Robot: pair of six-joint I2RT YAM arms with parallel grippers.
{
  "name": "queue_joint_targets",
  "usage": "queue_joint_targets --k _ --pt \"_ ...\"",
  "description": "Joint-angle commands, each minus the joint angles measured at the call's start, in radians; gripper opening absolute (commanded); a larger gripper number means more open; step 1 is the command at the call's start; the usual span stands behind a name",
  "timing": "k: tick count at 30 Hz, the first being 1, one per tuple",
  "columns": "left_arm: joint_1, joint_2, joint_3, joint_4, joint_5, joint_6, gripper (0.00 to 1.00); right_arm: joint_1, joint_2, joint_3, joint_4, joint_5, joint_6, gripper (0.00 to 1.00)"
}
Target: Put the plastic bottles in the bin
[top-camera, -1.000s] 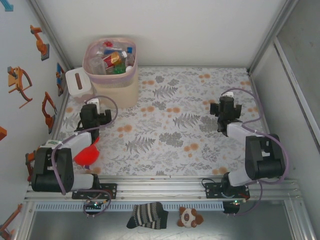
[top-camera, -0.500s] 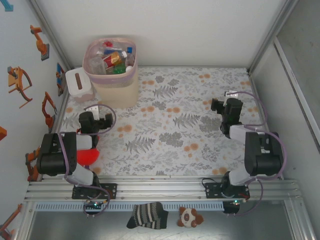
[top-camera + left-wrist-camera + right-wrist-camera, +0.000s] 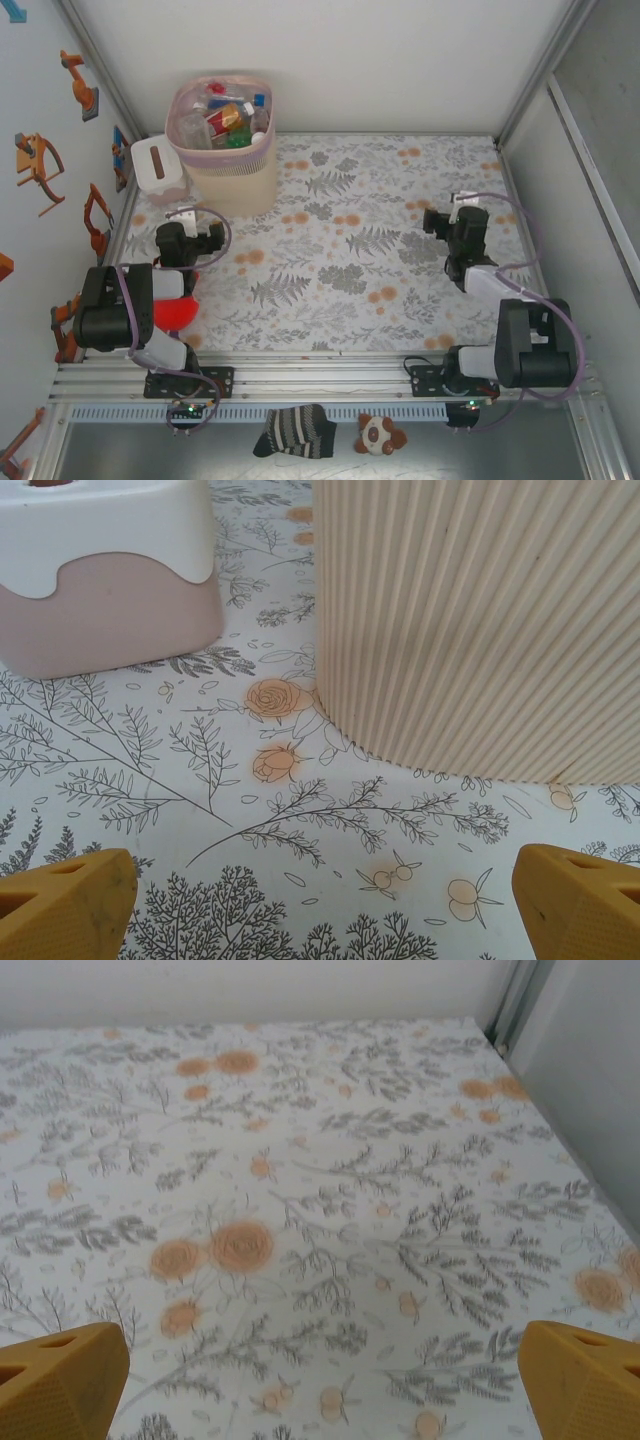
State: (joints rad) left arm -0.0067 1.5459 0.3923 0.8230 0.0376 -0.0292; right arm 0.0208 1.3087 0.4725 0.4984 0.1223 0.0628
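The bin [image 3: 235,175] is a tall beige ribbed basket with a pink bag over its rim, at the far left of the table. Several plastic bottles [image 3: 224,118] with red, blue and white caps lie inside it. My left gripper [image 3: 184,218] sits low just in front of the bin, open and holding nothing. In the left wrist view the bin's ribbed wall [image 3: 480,620] rises close ahead, and the left gripper [image 3: 320,910] has bare cloth between its orange fingertips [image 3: 65,905]. My right gripper [image 3: 458,208] is open over the right side. Bare cloth also lies between the right gripper's [image 3: 322,1385] jaws.
A white and pink tissue box [image 3: 157,168] stands left of the bin, also the tissue box [image 3: 110,570] ahead left. A red plush toy [image 3: 172,312] lies by the left arm's base. A striped sock [image 3: 295,430] and a small plush [image 3: 380,435] lie below the front rail. Walls enclose the table.
Both arms have folded back toward their bases. The left gripper drew slightly away from the bin, and the right gripper slid a little nearer and to the right. Both stayed open.
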Motion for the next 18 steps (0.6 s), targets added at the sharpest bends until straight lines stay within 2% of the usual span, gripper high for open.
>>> queue_joint_targets --k 1,6,11,18 --pt "0.002 -0.004 0.011 0.022 0.002 0.007 0.96 -0.011 0.007 -0.121 0.188 0.015 -0.021 0.99" --pt "0.002 -0.005 0.011 0.023 0.001 0.006 0.96 -0.021 0.112 -0.126 0.338 -0.011 -0.023 0.99" --pt "0.003 -0.004 0.013 0.021 0.002 0.005 0.96 -0.023 0.21 -0.119 0.398 -0.07 -0.044 0.98" --pt "0.004 -0.003 0.013 0.019 0.003 0.006 0.96 -0.033 0.234 -0.092 0.38 0.011 0.005 0.99"
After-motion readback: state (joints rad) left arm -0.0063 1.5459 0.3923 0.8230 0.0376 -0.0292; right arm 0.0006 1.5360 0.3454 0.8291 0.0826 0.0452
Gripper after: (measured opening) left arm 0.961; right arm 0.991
